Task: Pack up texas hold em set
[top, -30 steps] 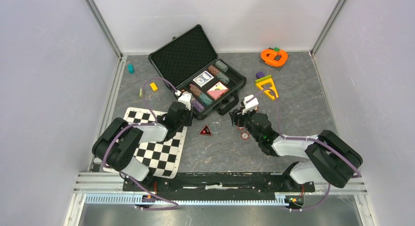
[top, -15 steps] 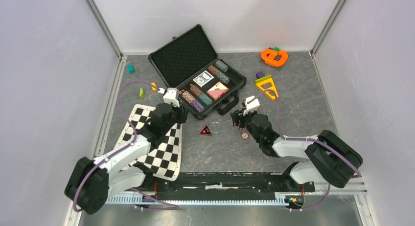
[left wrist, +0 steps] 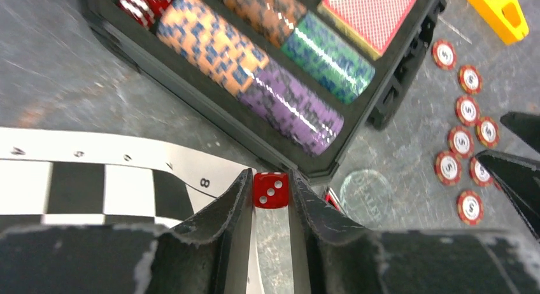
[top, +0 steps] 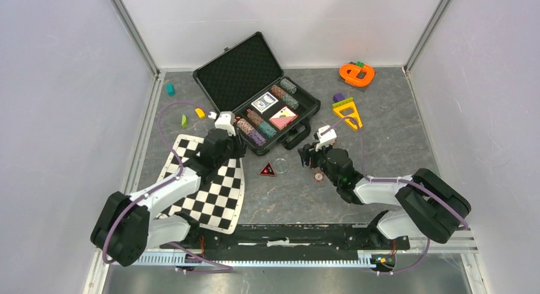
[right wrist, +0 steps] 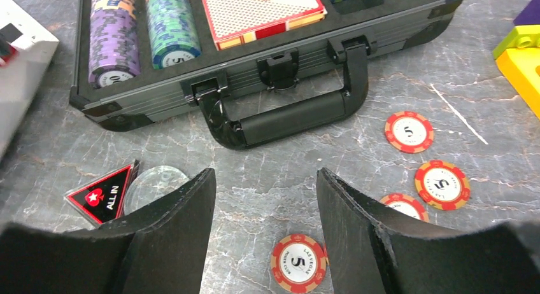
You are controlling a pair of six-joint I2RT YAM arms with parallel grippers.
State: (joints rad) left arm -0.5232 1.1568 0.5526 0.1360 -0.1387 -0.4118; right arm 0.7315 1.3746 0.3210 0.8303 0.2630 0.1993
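Dice first: the left gripper (left wrist: 269, 178) pinches one red die (left wrist: 270, 191) between its two fingers; just past the fingertips lies the open black briefcase (left wrist: 184, 100), with its purple chip stack (left wrist: 293, 109) closest; under the fingers, on their left, is the checkered mat (left wrist: 95, 186). The right gripper (right wrist: 264, 179) has its fingers wide and holds nothing; a red-white chip (right wrist: 298, 262) lies on the table between them; the case handle (right wrist: 290, 119) sits just ahead, and more chips (right wrist: 409, 132) lie to the right of the right finger.
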